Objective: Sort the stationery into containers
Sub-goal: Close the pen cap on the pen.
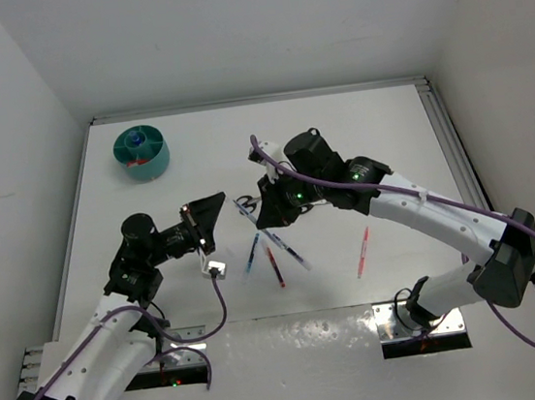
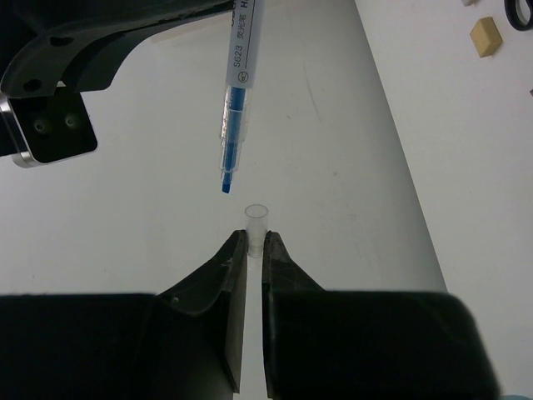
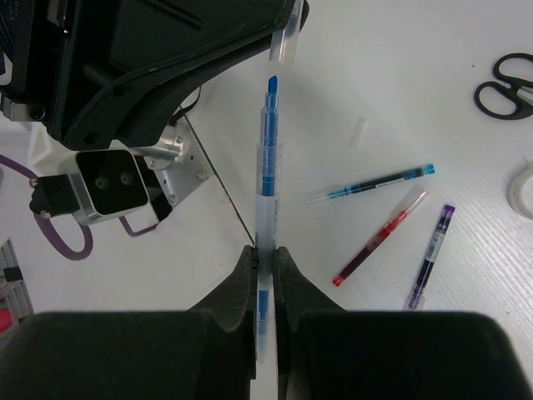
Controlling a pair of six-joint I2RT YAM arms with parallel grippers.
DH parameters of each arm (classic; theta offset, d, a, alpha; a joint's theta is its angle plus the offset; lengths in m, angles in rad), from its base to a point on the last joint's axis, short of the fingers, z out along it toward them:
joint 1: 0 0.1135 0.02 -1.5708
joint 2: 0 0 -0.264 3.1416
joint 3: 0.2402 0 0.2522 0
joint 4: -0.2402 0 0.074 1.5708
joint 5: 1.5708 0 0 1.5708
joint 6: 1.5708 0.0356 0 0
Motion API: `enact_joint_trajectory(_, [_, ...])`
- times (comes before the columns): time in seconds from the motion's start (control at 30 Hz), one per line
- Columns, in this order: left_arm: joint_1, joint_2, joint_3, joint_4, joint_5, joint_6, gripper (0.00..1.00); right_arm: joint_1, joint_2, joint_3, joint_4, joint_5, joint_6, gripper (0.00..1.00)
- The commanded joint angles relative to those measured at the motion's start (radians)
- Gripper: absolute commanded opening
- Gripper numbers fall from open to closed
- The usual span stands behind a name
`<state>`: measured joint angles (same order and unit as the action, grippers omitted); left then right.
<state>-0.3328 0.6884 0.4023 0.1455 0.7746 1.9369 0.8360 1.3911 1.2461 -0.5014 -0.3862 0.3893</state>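
My left gripper (image 2: 256, 243) is shut on a small clear pen cap (image 2: 256, 218), open end facing away. My right gripper (image 3: 265, 254) is shut on a clear-barrelled blue pen (image 3: 268, 167) held above the table. The pen's bare blue tip points at the cap (image 3: 283, 43), with a small gap between them. In the top view the left gripper (image 1: 214, 204) and right gripper (image 1: 267, 215) face each other at mid-table. The teal organiser (image 1: 141, 153) stands far left, with something blue in it.
A blue pen (image 3: 379, 182), a red pen (image 3: 379, 237) and a purple pen (image 3: 430, 257) lie under the right arm. Another red pen (image 1: 363, 252) lies to the right. Black scissors (image 3: 504, 86), a tape roll (image 3: 523, 190) and a beige eraser (image 2: 485, 37) lie farther off.
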Motion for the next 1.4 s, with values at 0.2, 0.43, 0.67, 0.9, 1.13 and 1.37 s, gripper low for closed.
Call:
enact_joint_trajectory(0.2, [-0.008, 0.023, 0.044, 0.052, 0.023, -0.001, 0.00, 0.012, 0.008, 0.015, 0.049, -0.014, 0.011, 0.00])
enact_joint_trajectory(0.43, [-0.020, 0.034, 0.049, 0.065, 0.023, -0.004, 0.00, 0.012, 0.016, 0.012, 0.061, -0.016, 0.014, 0.00])
enact_joint_trajectory(0.67, [-0.018, 0.043, 0.056, 0.089, 0.017, -0.030, 0.00, 0.012, 0.022, 0.004, 0.061, -0.014, 0.014, 0.00])
enact_joint_trajectory(0.9, [-0.018, 0.034, 0.053, 0.078, 0.031, -0.024, 0.00, 0.014, 0.019, 0.003, 0.060, -0.008, 0.013, 0.00])
enact_joint_trajectory(1.13, [-0.023, 0.016, 0.050, 0.026, 0.057, 0.000, 0.00, 0.012, 0.019, 0.004, 0.061, -0.005, 0.011, 0.00])
enact_joint_trajectory(1.37, [-0.031, 0.010, 0.047, 0.022, 0.060, 0.002, 0.00, 0.012, 0.010, -0.005, 0.058, 0.007, 0.011, 0.00])
